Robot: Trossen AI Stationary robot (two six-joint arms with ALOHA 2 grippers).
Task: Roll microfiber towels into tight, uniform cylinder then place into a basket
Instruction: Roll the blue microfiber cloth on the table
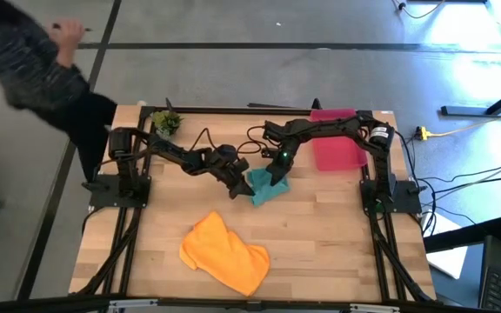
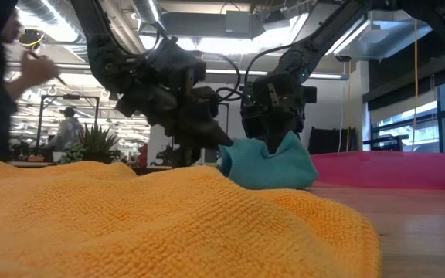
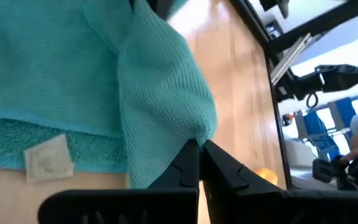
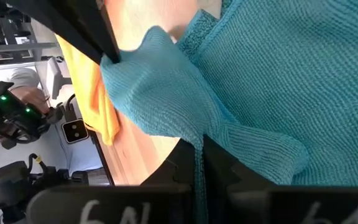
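Teal towel (image 1: 266,186) lies bunched mid-tabletop between both grippers; left gripper (image 1: 237,184) pinches its left edge, right gripper (image 1: 277,174) pinches its far edge; red-pink basket (image 1: 337,143) waits toward the far-right corner.

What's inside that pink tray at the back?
Nothing shows inside the pink tray from above. The right arm crosses over its far edge and hides a strip there. Both towels lie outside it on the table.

Robotics lab: wooden table (image 1: 320,235), concrete floor (image 1: 259,69), floor cables (image 1: 472,187), ceiling lights (image 2: 207,46).
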